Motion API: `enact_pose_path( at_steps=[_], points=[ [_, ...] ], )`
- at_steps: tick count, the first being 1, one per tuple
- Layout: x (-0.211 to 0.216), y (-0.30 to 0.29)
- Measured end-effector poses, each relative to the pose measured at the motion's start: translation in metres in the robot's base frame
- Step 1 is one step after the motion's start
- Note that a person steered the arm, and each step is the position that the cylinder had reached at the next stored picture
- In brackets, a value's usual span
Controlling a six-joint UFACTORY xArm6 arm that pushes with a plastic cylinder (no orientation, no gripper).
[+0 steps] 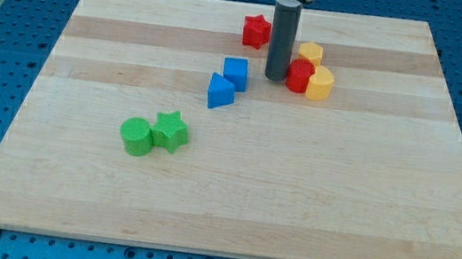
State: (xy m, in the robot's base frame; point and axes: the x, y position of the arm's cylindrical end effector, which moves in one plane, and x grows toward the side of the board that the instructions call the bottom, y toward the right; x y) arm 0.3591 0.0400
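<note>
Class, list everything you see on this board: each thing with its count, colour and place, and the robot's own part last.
Star: one, red, top centre, left of the rod.
Cylinder: one, red, right of my tip.
Yellow blocks: two, one behind the red cylinder, one on its right.
Cube: one, blue, left of my tip.
Blue block: one, wedge-like, below the cube.
Green cylinder and green star: lower left, side by side.
Board: one, wooden.
My tip: dark rod, beside the red cylinder.

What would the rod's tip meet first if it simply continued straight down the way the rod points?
The wooden board itself: my tip already sits at its surface. No block lies under it; the red cylinder is nearest, just to the view's right, contact unclear.
</note>
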Motion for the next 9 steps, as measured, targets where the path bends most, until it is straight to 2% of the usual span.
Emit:
enact_pose_path(
  at_steps=[2, 4, 6, 9],
  points=[
    [0.041, 0.026],
    [0.046, 0.086],
    [0.029, 0.091],
    [0.027, 0.062]
  ],
)
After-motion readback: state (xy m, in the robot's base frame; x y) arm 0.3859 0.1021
